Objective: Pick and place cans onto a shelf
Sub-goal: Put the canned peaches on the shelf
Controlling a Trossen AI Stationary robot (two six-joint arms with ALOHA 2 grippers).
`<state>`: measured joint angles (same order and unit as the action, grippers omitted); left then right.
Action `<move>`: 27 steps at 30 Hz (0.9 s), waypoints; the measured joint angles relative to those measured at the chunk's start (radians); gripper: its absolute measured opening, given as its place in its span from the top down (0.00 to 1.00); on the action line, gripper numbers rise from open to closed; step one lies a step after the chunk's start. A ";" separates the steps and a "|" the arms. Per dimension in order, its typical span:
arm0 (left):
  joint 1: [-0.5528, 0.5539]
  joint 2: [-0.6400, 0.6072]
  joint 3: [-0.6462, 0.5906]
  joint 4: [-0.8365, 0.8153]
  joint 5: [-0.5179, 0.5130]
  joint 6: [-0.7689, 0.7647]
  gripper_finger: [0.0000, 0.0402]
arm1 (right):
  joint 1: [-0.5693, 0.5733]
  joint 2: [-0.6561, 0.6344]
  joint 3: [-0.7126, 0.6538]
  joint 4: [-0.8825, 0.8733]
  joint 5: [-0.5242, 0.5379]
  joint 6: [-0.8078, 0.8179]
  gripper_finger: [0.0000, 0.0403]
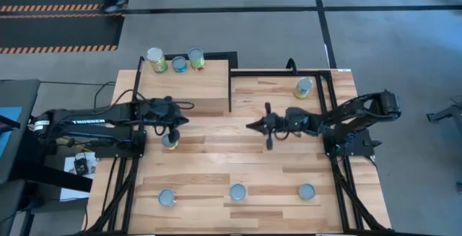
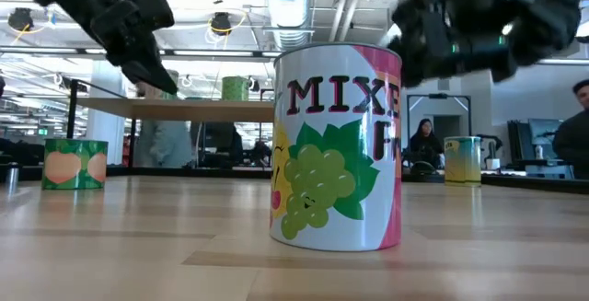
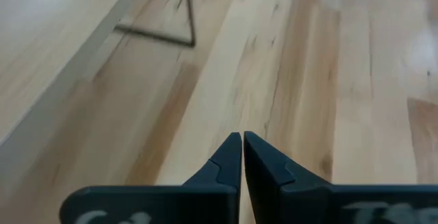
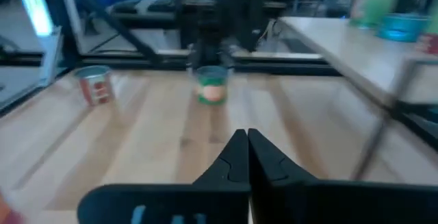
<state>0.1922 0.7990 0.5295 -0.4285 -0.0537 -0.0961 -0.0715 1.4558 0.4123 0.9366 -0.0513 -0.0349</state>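
Left gripper [image 1: 175,130]: fingers closed tip to tip with nothing between them, as the left wrist view [image 3: 242,157] shows. It sits over the planked table [image 1: 216,164] just in front of the shelf [image 1: 184,88], directly beside a can with a green label [image 1: 170,141].

Right gripper [image 1: 253,125]: jaws likewise shut and empty [image 4: 246,154], held above the table centre and pointing toward the left arm.

Can positions:
- Three cans [image 1: 175,61] stand on the shelf along its far edge.
- One can [image 1: 304,86] stands near the far right corner of the table.
- Three cans [image 1: 237,191] stand in a row along the near edge; the fruit-labelled can [image 2: 337,149] fills the low view.

Handling, as a judgement: the cans are rigid metal cylinders, unlikely to deform, probably of moderate weight if full. The printed labels look smooth and may slip under a light grip. Take hold across the side wall at mid-height, with the fingers opened wider than the can body before descent. A grip that is too high or off-centre risks tipping the can
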 joint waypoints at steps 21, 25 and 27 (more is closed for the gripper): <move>-0.221 0.299 0.275 -0.455 -0.042 -0.561 0.97 | -0.297 0.048 -0.102 0.277 -0.330 -0.027 0.98; -0.269 0.371 0.307 -0.517 -0.049 -0.693 0.91 | -0.320 0.048 -0.102 0.276 -0.344 -0.047 0.98; -0.297 0.410 0.321 -0.538 -0.052 -0.734 0.86 | -0.329 0.048 -0.102 0.276 -0.344 -0.050 0.98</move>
<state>-0.1045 1.2088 0.8508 -0.9661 -0.1059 -0.8302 -0.4009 1.5040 0.3106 1.2125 -0.3951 -0.0851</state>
